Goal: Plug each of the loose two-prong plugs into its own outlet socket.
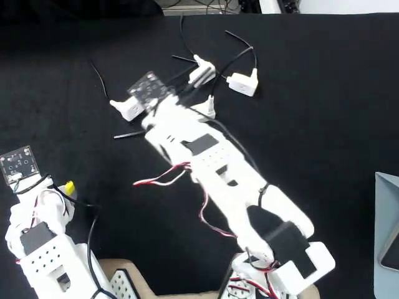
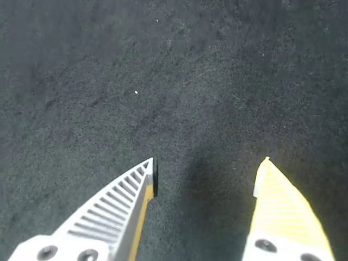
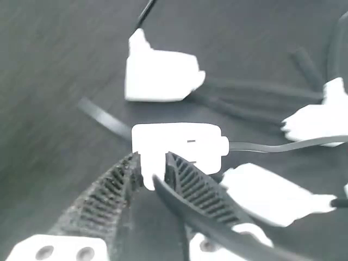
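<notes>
My right gripper point(image 3: 150, 164) is shut on the end of a white two-prong plug point(image 3: 179, 144) lying on the black table, its thin cable trailing off to one side. Just beyond it lies a white outlet block point(image 3: 159, 75) with a black cable. Two more white pieces point(image 3: 272, 193) point(image 3: 314, 117) rest beside the held plug. From above, the right arm point(image 1: 206, 156) stretches diagonally to the white pieces point(image 1: 126, 109) point(image 1: 243, 82) point(image 1: 202, 70) at the table's far middle. My left gripper point(image 2: 209, 163) hangs open over bare table at the near left point(image 1: 65, 189).
Black cables point(image 1: 240, 47) loop around the white pieces at the far middle. A short black strip point(image 1: 128, 134) lies near the right gripper. Red and white wires point(image 1: 163, 175) hang off the right arm. A grey object point(image 1: 388, 230) sits at the right edge.
</notes>
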You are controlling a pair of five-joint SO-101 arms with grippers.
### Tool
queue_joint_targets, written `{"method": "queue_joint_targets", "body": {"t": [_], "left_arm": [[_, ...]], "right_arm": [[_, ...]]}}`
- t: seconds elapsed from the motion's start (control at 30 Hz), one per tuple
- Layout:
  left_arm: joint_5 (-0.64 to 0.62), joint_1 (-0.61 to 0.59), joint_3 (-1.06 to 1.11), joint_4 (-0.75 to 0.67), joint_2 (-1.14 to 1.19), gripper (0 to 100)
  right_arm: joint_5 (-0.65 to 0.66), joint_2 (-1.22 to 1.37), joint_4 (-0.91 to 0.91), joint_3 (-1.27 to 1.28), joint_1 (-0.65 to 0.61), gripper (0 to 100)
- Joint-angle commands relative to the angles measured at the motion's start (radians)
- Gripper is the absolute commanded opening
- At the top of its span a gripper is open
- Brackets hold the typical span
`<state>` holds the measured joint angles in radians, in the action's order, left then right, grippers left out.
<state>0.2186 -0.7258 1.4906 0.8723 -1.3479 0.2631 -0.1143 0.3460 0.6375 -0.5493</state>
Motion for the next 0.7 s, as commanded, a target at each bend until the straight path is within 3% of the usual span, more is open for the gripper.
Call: {"method": "queue_joint_targets", "body": {"t": [0.0, 0.13, 0.27, 0.37, 0.53, 0.67], "left_arm": [[-0.002, -0.002, -0.007, -0.023, -0.011, 29], [-0.002, -0.002, -0.005, -0.023, -0.011, 29], [-0.002, -0.002, -0.005, -0.023, -0.011, 29], [-0.002, -0.002, -0.004, -0.023, -0.011, 29], [-0.002, -0.001, 0.007, -0.032, -0.011, 29], [-0.009, 0.002, -0.004, -0.046, -0.011, 27]], "right_arm": [[0.003, -0.044, -0.098, -0.004, 0.054, 14.9], [-0.025, -0.001, -0.095, -0.002, 0.054, 34.2], [-0.031, -0.007, -0.071, 0.004, 0.049, 34.2], [-0.032, -0.073, 0.049, 0.002, 0.049, 26.6], [-0.034, -0.263, 0.307, 0.004, 0.054, 0.8], [-0.034, -0.409, 0.46, 0.05, 0.055, 2.8]]}}
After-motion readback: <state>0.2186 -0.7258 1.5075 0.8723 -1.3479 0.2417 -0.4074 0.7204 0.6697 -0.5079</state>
